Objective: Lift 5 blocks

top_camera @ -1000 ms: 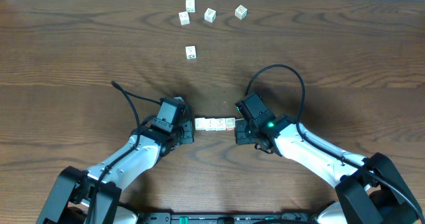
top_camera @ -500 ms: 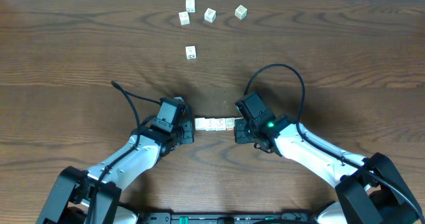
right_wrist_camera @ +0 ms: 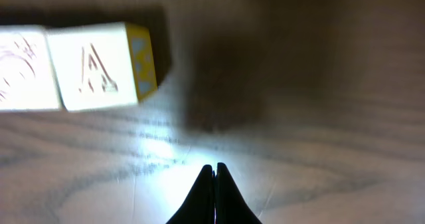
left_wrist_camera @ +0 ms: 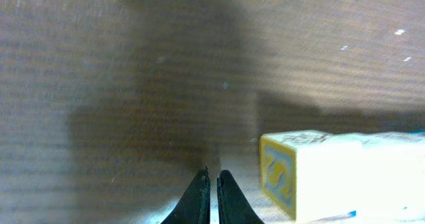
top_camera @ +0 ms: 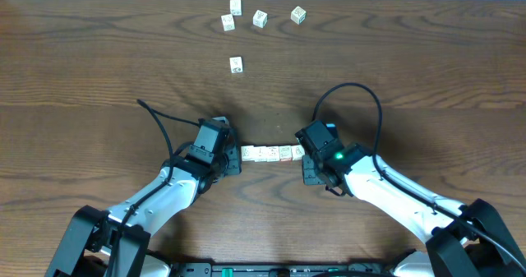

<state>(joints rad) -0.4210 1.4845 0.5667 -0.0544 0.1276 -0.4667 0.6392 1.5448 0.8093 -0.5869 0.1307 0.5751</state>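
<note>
While the left tool [top_camera: 236,157] and right tool [top_camera: 306,155] flank a row of blocks [top_camera: 271,153], both are pinched closed. Neither holds anything.

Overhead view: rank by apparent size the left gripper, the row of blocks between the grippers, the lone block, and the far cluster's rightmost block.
1. left gripper
2. row of blocks
3. lone block and rightmost block: alike, unranked.

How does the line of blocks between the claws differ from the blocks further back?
The row of blocks is packed in a straight line; the loose blocks sit apart, at varied angles. The row lies centrally; the loose blocks lie near the far edge. All are small white cubes.
</note>
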